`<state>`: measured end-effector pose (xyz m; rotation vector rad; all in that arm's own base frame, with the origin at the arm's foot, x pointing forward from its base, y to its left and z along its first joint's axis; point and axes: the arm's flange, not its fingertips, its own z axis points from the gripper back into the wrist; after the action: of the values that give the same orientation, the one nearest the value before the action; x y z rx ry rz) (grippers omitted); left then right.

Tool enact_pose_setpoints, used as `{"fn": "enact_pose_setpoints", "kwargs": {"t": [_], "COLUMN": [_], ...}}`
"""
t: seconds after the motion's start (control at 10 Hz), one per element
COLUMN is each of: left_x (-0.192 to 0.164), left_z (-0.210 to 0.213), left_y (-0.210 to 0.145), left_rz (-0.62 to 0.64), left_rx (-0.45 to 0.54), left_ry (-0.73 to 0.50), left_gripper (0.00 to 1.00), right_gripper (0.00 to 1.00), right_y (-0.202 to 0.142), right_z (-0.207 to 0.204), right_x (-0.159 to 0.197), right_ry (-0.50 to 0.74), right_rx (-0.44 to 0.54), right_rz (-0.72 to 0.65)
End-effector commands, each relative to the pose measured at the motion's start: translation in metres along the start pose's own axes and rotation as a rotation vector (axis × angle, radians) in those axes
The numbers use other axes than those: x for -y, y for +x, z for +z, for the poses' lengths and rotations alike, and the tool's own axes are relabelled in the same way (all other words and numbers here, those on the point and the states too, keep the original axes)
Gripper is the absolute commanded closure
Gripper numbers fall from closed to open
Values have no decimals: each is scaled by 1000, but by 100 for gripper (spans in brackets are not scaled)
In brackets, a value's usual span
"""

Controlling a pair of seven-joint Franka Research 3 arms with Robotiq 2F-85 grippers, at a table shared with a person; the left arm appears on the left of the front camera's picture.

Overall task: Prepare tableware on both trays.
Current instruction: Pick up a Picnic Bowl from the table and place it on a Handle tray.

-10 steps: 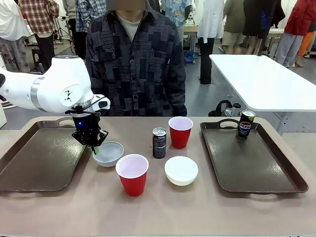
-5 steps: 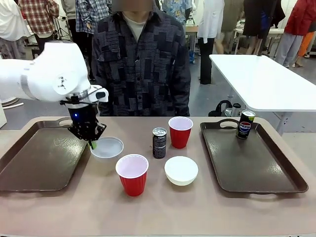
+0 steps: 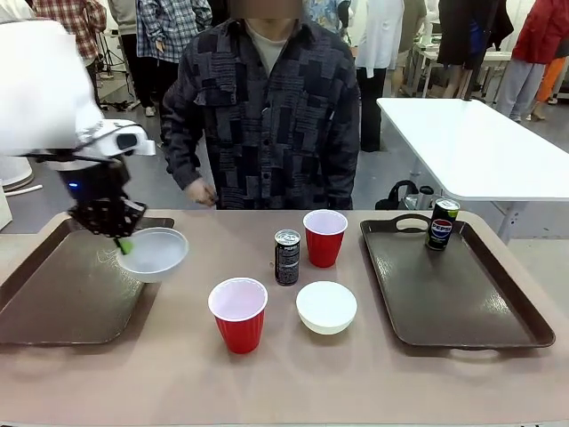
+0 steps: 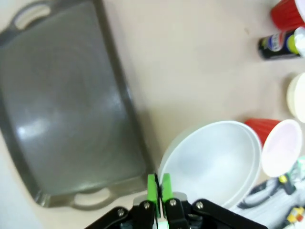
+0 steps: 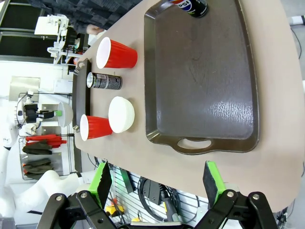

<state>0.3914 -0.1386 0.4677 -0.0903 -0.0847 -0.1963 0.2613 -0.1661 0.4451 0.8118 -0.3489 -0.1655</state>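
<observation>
My left gripper (image 3: 122, 242) (image 4: 158, 183) is shut on the rim of a small white bowl (image 3: 153, 254) (image 4: 214, 163), held tilted in the air over the right edge of the left tray (image 3: 67, 285) (image 4: 62, 109). On the table stand a second white bowl (image 3: 326, 306) (image 5: 121, 114), two red cups (image 3: 238, 313) (image 3: 324, 237) and a dark can (image 3: 286, 257). The other can (image 3: 441, 223) stands at the far end of the right tray (image 3: 453, 289) (image 5: 205, 76). My right gripper (image 5: 157, 181) is open, well off the table's edge.
A person in a dark patterned shirt (image 3: 258, 116) stands at the far side, one hand (image 3: 203, 190) near the table edge. A white table (image 3: 480, 142) stands behind on the right.
My left gripper has lifted the bowl off the table and carried it left and up toward the left tray. The person has shifted a little to the right.
</observation>
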Motion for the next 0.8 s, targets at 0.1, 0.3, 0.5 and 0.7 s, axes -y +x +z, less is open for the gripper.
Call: {"fn": "enact_pose_setpoints", "kwargs": {"t": [0.1, 0.3, 0.5, 0.7], "left_x": [-71, -115, -143, -159], "left_z": [8, 12, 13, 20], "left_y": [-9, -3, -3, -1], "left_rz": [58, 92, 135, 176], "left_rx": [3, 6, -20, -31], "left_ry": [-84, -48, -13, 50], "left_gripper": [100, 100, 100, 100], "right_gripper": [0, 0, 0, 0], "right_y": [1, 1, 1, 1], "right_z": [-1, -1, -1, -1], "right_x": [0, 0, 0, 0], "right_ry": [21, 21, 21, 21], "right_rx": [5, 5, 5, 5], "right_rz": [3, 3, 3, 3]}}
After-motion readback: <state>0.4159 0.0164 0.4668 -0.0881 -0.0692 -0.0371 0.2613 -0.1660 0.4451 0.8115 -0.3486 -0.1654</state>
